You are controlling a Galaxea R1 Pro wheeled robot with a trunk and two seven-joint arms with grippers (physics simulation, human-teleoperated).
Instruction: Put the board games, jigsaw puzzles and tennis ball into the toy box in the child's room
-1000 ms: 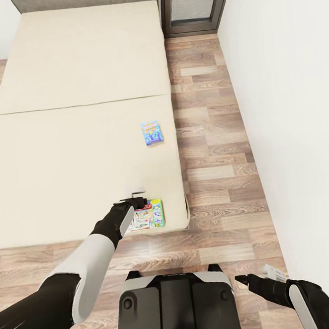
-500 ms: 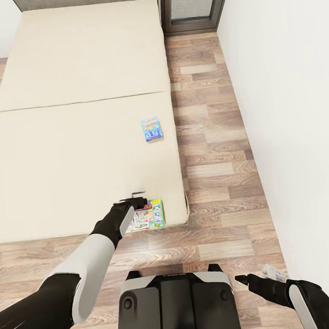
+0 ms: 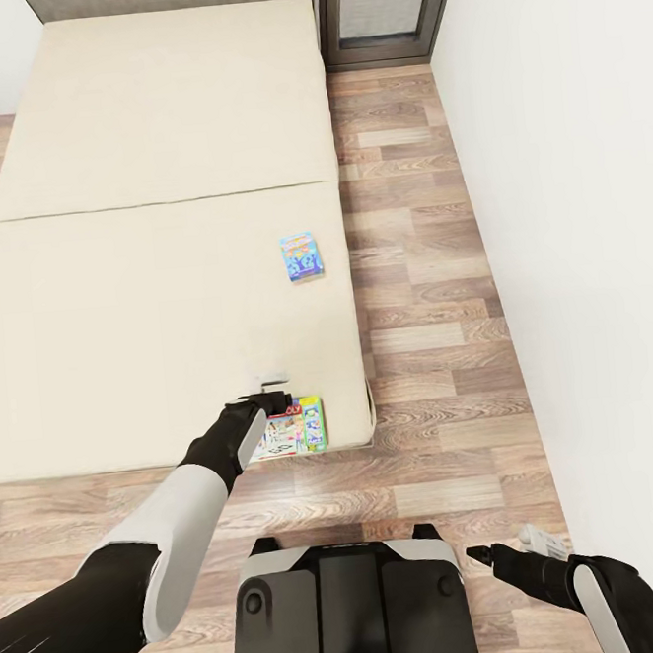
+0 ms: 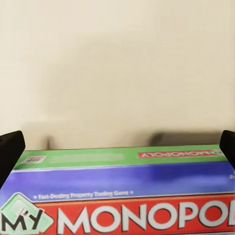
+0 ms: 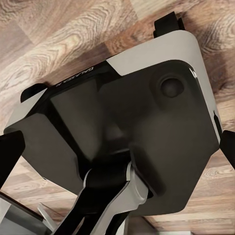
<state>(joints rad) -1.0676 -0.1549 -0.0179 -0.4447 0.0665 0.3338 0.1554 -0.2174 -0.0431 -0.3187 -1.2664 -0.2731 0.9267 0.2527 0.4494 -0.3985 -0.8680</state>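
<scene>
**A:** Two board games are seen on the bed (image 3: pixel 164 281) from the head view: a light blue one (image 3: pixel 302 258) lying flat near the bed's right edge, and a Monopoly box (image 3: pixel 298 426) at the near corner, close to the foot edge, where it can be reached from the floor (image 3: pixel 422 288).

**B:** The left pincer (image 3: pixel 270 391) is placed over that corner box, at its far edge. In the left wrist view the Monopoly box (image 4: pixel 117 196) is framed between the two dark fingertips (image 4: pixel 11 147), which are spread wide to either side of it. Nothing is gripped yet; no contact with the lid can be made out.

**A:** The wide spread is probably kept so the box's breadth can be taken between the fingers. A thin, flat box on a soft mattress is judged awkward to lift; an edge grasp may be needed.

**B:** The right pincer (image 3: pixel 539 544) is held low beside the robot's base (image 5: pixel 127 127), out of the way. It is open; nothing is seen in it.

**A:** No toy box is in sight, so both games are judged still to be carried.
</scene>
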